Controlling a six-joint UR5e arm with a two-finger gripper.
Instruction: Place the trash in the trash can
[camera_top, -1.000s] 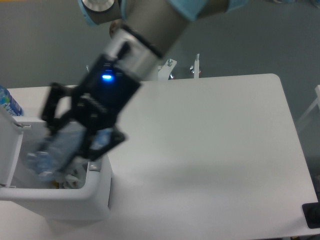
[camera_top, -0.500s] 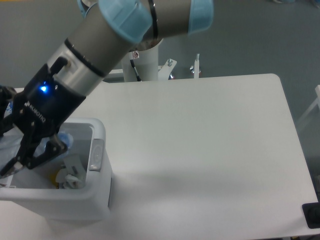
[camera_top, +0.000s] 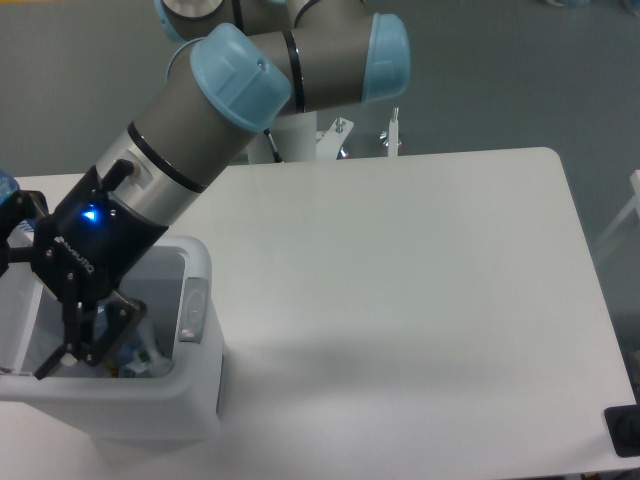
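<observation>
Trash can (camera_top: 195, 400), arm angled down, pincer (camera_top: 85, 335) inside

The trash can (camera_top: 195, 400) is a big white box with round corners. It sits on the left end of the white table (camera_top: 420, 280), right at the table's front edge. Its top is open, so you can look down inside. On its right wall, near the top rim, there is a small grey tab (camera_top: 192, 310). A flat white part, which looks like the lid, stands up along the left side of the trash can.

Some trash (camera_top: 140, 358) lies inside the trash can, down low by the front wall. Only a little of it shows: pale, bluish and white bits. It is too blurry to tell the pieces apart.
</observation>
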